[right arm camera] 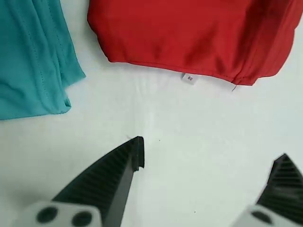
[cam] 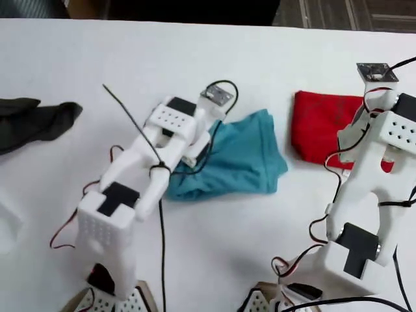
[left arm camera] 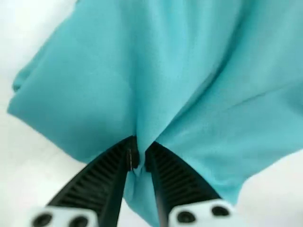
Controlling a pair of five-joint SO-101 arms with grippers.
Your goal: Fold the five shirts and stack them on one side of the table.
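A dark shirt [cam: 32, 120] lies crumpled at the far left of my white counter [cam: 214, 58]. Toward the middle I see my left pincer [left arm camera: 139, 158] pinched tight on a fold of the teal shirt [cam: 244, 159]. Right of that the red shirt [cam: 322, 127] lies near the teal one, and my right pincer [right arm camera: 210, 158] hangs spread wide over bare counter beside it, gripping nothing.
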